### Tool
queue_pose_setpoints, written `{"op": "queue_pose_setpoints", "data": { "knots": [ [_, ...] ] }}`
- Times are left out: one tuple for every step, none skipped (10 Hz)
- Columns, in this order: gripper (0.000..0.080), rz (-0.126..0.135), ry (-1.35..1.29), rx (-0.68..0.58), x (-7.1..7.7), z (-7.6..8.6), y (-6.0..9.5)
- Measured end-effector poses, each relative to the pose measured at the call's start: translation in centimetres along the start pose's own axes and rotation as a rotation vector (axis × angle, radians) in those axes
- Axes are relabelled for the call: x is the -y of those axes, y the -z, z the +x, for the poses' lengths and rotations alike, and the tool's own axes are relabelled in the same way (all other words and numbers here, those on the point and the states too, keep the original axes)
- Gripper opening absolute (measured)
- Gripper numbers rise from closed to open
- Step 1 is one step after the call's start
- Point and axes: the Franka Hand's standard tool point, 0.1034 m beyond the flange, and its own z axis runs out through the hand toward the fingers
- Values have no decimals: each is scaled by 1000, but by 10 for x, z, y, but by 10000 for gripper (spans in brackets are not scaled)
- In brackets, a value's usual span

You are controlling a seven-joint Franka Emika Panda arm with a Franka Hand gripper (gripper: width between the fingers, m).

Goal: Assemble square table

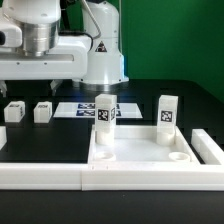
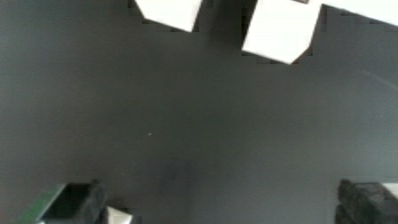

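The white square tabletop slab lies at the front of the exterior view, on its right, with corner sockets facing up. Two tagged white legs stand upright in its far corners. Two more small white legs lie loose on the black table at the exterior view's left. In the wrist view both loose legs show beyond my gripper. It is open wide, its dark fingertips far apart with only bare table between them. My arm hangs above the loose legs.
A long white border rail runs along the table's front and up its right side. The marker board lies flat behind the slab. The robot base stands at the back.
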Motion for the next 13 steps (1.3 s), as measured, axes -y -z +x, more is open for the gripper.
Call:
{"op": "queue_pose_setpoints", "data": {
  "knots": [
    [649,2,-2,2,1,0,-1],
    [649,29,-33,41,5,-3,-7],
    [649,46,-38,124,7,-5,-14],
    [649,62,-65,215,8,-6,-19],
    [649,82,-101,330,10,-13,-26],
    [649,101,-106,408,10,-15,-28],
    [649,123,-118,453,14,-17,-32],
    [649,138,-127,522,18,-23,-37],
    [649,138,-119,538,20,-19,-42],
    [649,137,-107,535,21,-18,-41],
    [649,137,-103,535,21,-18,-41],
    [649,138,-96,535,22,-18,-42],
    [649,139,-93,537,23,-18,-42]
  ]
}}
